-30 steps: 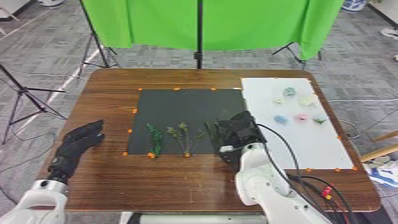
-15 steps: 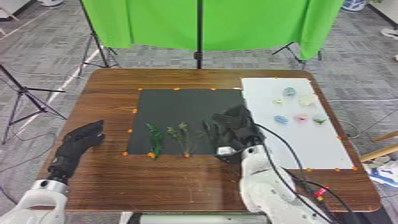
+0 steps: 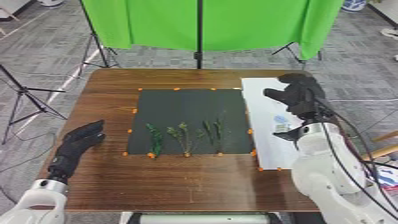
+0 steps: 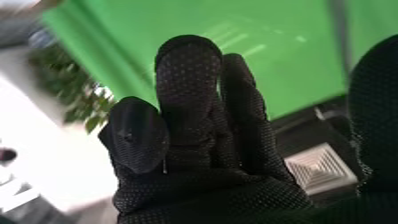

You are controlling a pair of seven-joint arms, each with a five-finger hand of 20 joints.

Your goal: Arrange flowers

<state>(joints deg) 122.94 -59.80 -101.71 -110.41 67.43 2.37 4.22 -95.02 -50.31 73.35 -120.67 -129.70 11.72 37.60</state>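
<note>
Green stems (image 3: 155, 138) lie on the black mat (image 3: 182, 105); the right hand (image 3: 305, 100), upper right, and left hand (image 3: 78, 144), lower left, have open fingers.

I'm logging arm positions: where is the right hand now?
In the head view, the right hand is on the right side, over the white sheet, right of the black mat.

No text, label, brand, number or sign can be read in either the head view or the right wrist view.
</note>
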